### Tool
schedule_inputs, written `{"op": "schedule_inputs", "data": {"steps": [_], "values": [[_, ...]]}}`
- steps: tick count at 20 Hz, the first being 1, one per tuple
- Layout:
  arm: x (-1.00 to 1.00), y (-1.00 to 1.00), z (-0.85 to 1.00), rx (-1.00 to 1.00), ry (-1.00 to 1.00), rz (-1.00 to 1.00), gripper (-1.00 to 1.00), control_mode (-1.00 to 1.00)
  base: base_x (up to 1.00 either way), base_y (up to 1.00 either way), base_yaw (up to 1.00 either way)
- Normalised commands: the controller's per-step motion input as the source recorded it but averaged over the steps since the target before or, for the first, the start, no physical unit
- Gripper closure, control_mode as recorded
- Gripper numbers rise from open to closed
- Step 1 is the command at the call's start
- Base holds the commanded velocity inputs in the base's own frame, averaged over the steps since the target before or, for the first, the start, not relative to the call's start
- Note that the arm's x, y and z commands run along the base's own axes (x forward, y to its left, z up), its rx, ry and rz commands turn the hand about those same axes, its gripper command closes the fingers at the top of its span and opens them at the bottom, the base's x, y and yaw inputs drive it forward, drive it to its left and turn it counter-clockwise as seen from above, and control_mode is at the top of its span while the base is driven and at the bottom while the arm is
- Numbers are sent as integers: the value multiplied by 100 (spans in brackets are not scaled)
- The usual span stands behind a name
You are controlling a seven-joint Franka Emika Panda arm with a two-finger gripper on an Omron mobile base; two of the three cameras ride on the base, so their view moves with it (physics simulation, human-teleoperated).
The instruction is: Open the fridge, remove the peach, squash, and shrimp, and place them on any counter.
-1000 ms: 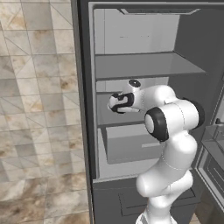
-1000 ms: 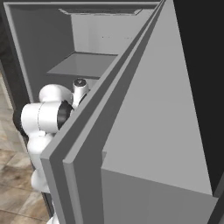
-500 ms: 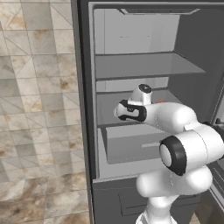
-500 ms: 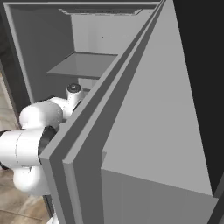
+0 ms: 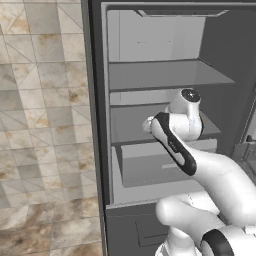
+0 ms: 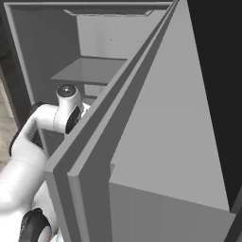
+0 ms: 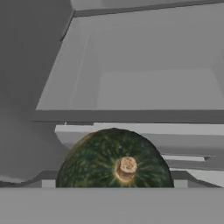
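Since a second ago the arm has drawn back, and its elbow has swung low toward the front of the picture.

On the left stands a tiled wall (image 5: 42, 125). Next to it is the fridge with its door (image 6: 156, 142) already open, so this first step is done. Inside I see pale shelves (image 5: 165, 75) and a drawer (image 5: 160, 160). The arm goes in at the middle shelf.

In the hand view the squash (image 7: 114, 159) lies very near, dark green with a tan stem, low in the picture. The gripper itself is hidden behind the wrist, but its fingers are spread around the squash and hold it.

I judge the task is early: no item is out of the fridge yet. The peach and the shrimp I cannot find.
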Motion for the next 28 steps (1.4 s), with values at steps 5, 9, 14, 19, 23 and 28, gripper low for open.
{"op": "schedule_inputs", "data": {"steps": [5,9,14,19,23,28], "values": [[-100,-27,100,0,0,-15,100,-100,0,0,0],[-100,-16,98,-3,0,-17,100,-100,0,0,0],[-97,-23,98,-1,3,-5,100,-100,0,0,0],[-82,-5,54,-4,15,0,100,-100,0,0,0],[-57,-11,0,0,2,-4,100,-100,0,0,0],[-5,-1,0,0,0,-1,100,-100,0,0,0]]}}
